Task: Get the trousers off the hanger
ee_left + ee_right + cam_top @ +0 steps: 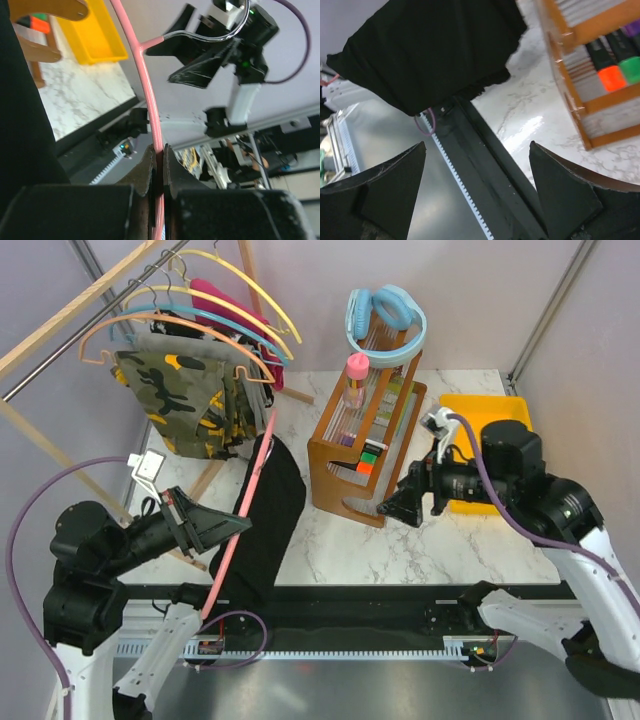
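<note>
Left wrist view: left gripper (159, 156) pinched shut on the pink hanger (145, 90); black trousers (20, 125) hang off it. Over on the right gripper (477, 149), fingers are wide apart, holding nothing.

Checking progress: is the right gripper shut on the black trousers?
No, the right gripper stands open, with the black trousers ahead of it, untouched.
</note>
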